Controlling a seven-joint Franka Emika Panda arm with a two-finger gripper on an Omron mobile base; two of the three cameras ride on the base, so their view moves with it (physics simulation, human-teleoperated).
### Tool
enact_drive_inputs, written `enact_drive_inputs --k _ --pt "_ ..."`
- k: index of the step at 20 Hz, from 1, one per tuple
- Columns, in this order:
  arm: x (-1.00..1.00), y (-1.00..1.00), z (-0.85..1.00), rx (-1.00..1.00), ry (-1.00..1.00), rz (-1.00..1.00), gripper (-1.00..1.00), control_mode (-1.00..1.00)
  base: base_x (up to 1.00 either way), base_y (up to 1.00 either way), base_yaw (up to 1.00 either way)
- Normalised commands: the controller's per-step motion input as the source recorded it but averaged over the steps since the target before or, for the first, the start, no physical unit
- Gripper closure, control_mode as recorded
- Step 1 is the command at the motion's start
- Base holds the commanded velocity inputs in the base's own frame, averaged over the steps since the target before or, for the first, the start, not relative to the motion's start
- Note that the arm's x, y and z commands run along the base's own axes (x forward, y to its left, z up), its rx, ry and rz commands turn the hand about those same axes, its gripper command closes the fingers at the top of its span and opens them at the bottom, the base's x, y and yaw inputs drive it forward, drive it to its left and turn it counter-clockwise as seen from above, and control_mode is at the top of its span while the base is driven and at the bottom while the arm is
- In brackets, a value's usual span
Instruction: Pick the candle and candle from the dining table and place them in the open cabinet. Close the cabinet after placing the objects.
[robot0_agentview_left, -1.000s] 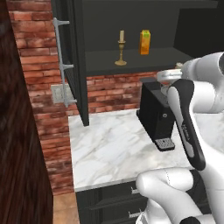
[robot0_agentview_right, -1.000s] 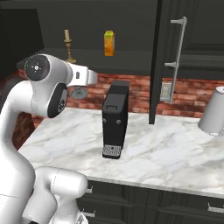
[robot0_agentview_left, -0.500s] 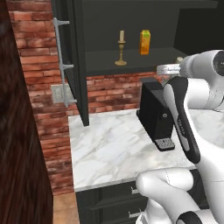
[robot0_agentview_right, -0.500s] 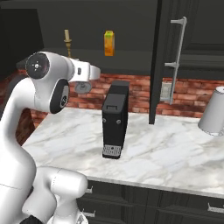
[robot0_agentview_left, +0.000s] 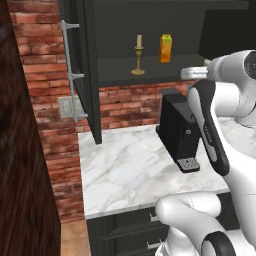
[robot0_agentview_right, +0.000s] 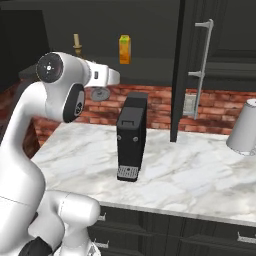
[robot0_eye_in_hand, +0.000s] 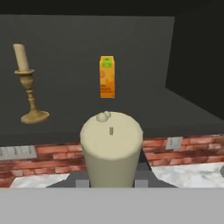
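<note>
Hand (robot0_eye_in_hand: 111, 186) closed on second candle (robot0_eye_in_hand: 111, 146), carried short of cabinet shelf (robot0_eye_in_hand: 144, 120). Brass candle (robot0_eye_in_hand: 27, 83) already on shelf, left of orange carton (robot0_eye_in_hand: 106, 76). Step: second placement. Next: advance over shelf, lower, release.

Rendered scene, even diffuse light, no single source evident. Marble tabletop (robot0_agentview_left: 130, 165) bright and clean, veins crisp; brick wall (robot0_agentview_left: 45, 100) evenly lit. Cabinet (robot0_agentview_left: 150, 35) interior dim, its back wall near black, yet the brass candle (robot0_agentview_left: 138, 55) and orange carton (robot0_agentview_left: 165, 48) read clearly against it. Soft shadow under the black machine (robot0_agentview_right: 131, 135); shadows elsewhere faint. No glare on the silver handle (robot0_agentview_right: 202, 60), only a flat sheen. Far left of the left base view falls into deep brown murk, detail lost. Hand view: close cream candle (robot0_eye_in_hand: 111, 146) sharp, slightly blocky edges; the dark parts beneath it possibly the jaws, too shadowed to tell. No lens distortion at edges.
</note>
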Motion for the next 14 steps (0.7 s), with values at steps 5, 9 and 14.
enact_drive_inputs --k 5,9,14 --pt "0.35 -0.04 0.08 0.00 0.00 -0.01 1.00 -1.00 0.00 0.00 0.00" --pt "0.47 0.00 0.00 0.00 -0.01 0.00 1.00 -1.00 0.00 0.00 0.00" --pt "0.57 0.00 0.00 0.00 0.00 0.00 1.00 -1.00 0.00 0.00 0.00"
